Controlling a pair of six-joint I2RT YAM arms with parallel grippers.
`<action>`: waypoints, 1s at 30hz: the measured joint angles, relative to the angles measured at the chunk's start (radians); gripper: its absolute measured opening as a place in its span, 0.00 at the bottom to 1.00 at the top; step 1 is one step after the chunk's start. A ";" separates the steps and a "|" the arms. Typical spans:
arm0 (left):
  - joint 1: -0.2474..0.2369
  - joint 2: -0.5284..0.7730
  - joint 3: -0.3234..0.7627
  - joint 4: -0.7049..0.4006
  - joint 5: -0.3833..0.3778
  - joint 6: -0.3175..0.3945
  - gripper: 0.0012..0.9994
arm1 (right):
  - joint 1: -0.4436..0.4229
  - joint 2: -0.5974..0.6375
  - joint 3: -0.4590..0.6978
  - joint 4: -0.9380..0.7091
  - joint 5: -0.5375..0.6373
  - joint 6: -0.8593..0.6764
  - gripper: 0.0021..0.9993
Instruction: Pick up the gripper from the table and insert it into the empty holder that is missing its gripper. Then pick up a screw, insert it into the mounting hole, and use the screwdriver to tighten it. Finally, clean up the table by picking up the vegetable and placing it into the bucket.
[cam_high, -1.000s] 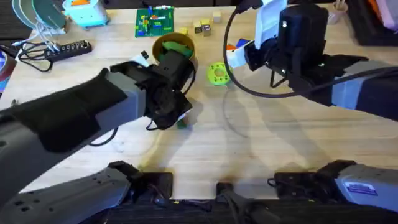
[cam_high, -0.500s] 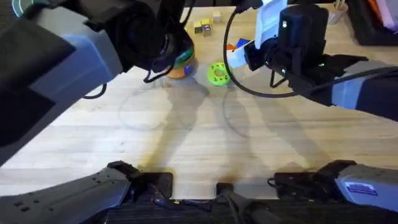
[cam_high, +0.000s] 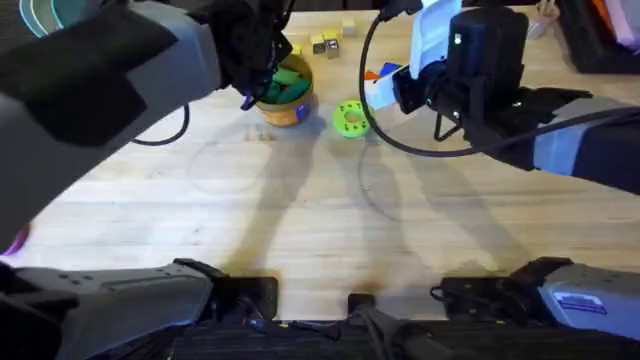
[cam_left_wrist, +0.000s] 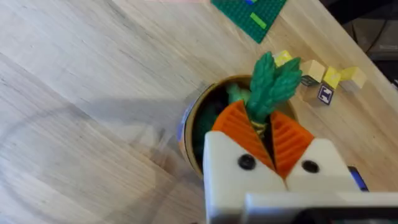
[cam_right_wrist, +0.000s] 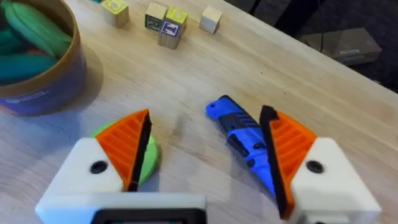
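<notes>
Left arm: I have it stretched far forward across the table's left side, close under the overhead camera. Left gripper (cam_left_wrist: 268, 134): orange pads pressed together, clamping a green piece. Right arm: reached forward on the right. Right gripper (cam_right_wrist: 205, 152): fingers spread wide apart, hanging above the tabletop.

Both arms are grey and black with looping black cables. Each gripper (cam_right_wrist: 205, 158) has white finger bases, a dark screw behind each orange ribbed pad (cam_left_wrist: 241, 134).
</notes>
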 joint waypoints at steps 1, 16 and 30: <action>0.000 0.007 0.000 0.003 0.006 0.000 0.02 | 0.000 0.000 0.000 0.000 0.000 0.000 0.99; 0.000 0.013 0.000 -0.045 0.029 0.040 0.99 | 0.000 0.000 0.000 -0.134 0.000 0.008 0.99; 0.000 -0.221 0.000 -0.255 0.203 0.449 0.99 | 0.000 -0.174 0.105 -0.625 -0.096 0.100 0.99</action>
